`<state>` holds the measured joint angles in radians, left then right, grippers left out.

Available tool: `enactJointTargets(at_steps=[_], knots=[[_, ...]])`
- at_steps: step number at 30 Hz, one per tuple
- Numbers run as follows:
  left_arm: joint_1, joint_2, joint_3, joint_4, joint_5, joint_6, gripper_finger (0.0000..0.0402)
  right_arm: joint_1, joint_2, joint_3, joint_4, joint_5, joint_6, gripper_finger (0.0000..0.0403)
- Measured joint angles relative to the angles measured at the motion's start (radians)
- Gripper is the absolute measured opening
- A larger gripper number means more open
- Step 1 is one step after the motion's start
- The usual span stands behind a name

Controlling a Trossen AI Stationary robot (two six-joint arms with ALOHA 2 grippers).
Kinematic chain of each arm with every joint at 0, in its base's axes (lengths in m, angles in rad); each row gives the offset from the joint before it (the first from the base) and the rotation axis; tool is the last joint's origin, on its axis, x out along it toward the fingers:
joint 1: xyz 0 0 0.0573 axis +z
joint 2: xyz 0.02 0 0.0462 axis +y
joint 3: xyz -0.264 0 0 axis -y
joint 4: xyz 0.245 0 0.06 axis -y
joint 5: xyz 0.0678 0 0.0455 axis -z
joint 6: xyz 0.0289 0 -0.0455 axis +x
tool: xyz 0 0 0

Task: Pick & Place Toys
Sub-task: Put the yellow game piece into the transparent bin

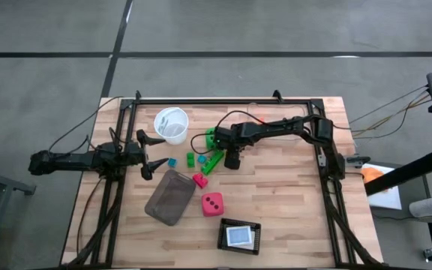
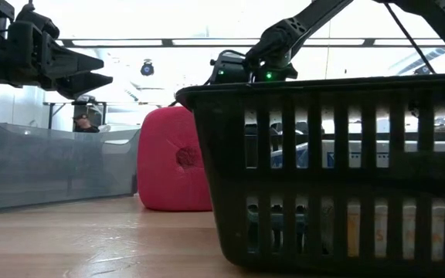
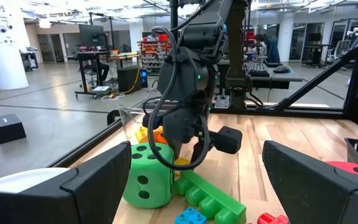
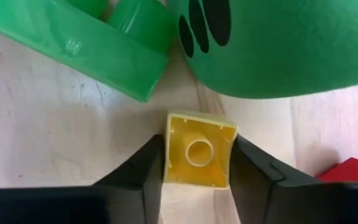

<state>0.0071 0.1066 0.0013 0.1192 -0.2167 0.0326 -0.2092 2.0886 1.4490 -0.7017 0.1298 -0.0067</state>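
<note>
Wood-plank tabletop (image 1: 276,202), pale butcher-block, bolted in a black frame (image 1: 223,100); grey concrete floor around it w/ dark seam lines.

Near edge first: black slatted basket (image 1: 239,236) w/ a white-blue item inside, fills the low view fg. Next the pink-red die (image 1: 212,203), black dots up, just right of the grey tray (image 1: 170,196), which lies at a diagonal. 1 small pink-red brick (image 1: 199,180) by the tray's top corner.

Mid table: long green brick (image 1: 213,160), 1 small green brick (image 1: 190,158), 2 small blue bricks (image 1: 172,162), approx. Green die (image 3: 145,175) sits just beside the long green brick; orange piece (image 3: 159,135) behind it in left wrist view.

Right gripper (image 4: 197,163) is down at the table, fingers (image 4: 143,167) pinching a yellow brick (image 4: 197,149) from both sides, hollow underside facing the cam. Yellow brick lies on the wood just beside the green die and the end of the long green brick, a red brick (image 4: 352,170) corner off to one side.

Left gripper (image 1: 150,155) hovers left of the toys, fingers spread wide, nothing between them.

Far: white cup (image 1: 172,124) near the back rail.

Room beyond (wrist/low views): open lab hall, white pillar, desks, monitors, ceiling lights; a person seated far back in the low view.

Count: 2 dice, 1 tray, 1 basket, 1 cup, 2 arms. Bricks partly hidden, total unclear.
</note>
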Motion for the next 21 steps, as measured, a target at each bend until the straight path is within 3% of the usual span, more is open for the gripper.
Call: enactJointTargets(at_steps=[11, 21], knots=[[0.000, 0.000, 0.000, 0.000, 0.000, 0.000, 0.0362, 0.030, -0.004, -0.001, -0.015, 0.023, 0.007, 0.0131], [0.000, 0.000, 0.000, -0.001, 0.000, 0.000, 0.0362, 0.103, -0.078, -0.003, -0.057, 0.110, 0.027, 0.0137]])
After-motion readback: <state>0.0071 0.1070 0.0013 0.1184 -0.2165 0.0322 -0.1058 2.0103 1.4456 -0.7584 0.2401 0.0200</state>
